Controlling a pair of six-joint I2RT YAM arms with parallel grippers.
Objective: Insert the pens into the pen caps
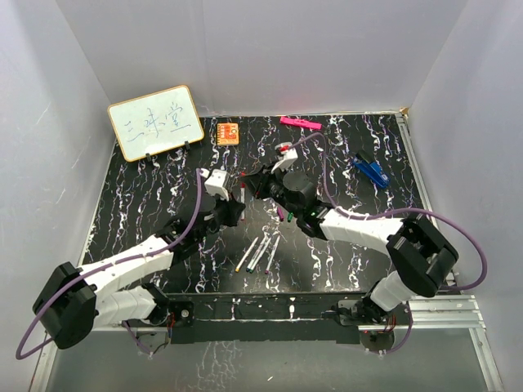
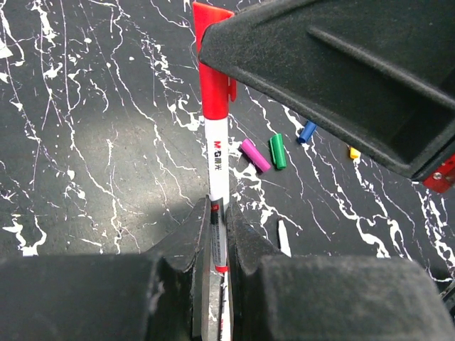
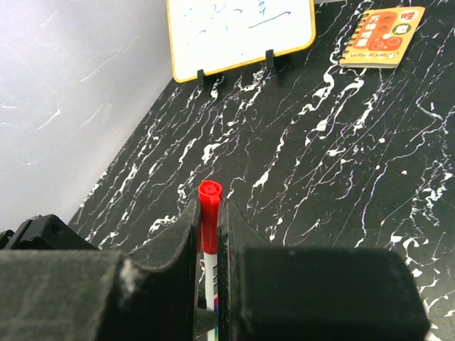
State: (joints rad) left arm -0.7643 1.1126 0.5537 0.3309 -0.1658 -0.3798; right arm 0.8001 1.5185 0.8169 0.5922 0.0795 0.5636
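The left claw (image 2: 217, 213) is closed on the white barrel of one pen (image 2: 217, 160), and the right claw (image 3: 208, 213) is clamped on its red cap (image 3: 210, 193). To the right, four loose caps (image 2: 277, 151) are seen: purple, green, blue and yellow. Four more pens (image 1: 257, 253) lie nearer on the desk (image 1: 147, 204).

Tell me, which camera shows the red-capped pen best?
The left wrist view: the red pen shows nearly whole, white barrel and red cap. The right wrist view shows only the cap's end and a bit of barrel; the top view, barrel and cap, but small.
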